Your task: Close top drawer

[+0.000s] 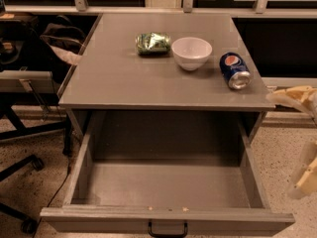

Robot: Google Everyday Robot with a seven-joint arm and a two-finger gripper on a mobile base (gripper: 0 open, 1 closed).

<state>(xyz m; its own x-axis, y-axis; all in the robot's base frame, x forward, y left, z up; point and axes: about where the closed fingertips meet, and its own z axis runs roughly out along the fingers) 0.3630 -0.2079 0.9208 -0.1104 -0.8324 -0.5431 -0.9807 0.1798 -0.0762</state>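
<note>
The top drawer (pixel 166 182) is pulled wide open toward me from under the grey cabinet top (pixel 163 73). Its deep grey box is empty. Its flat front panel (pixel 99 221) runs along the bottom edge of the view, with a small black loop handle (pixel 167 229) at its centre. My gripper (pixel 306 175) shows as pale parts at the far right edge, outside the drawer's right wall and apart from it, partly cut off by the view's edge.
On the cabinet top stand a green soda can on its side, a white bowl (pixel 191 52) and a blue soda can on its side (pixel 235 70). An office chair base (pixel 20 162) and a dark bag (pixel 59 38) are at the left. The floor is speckled.
</note>
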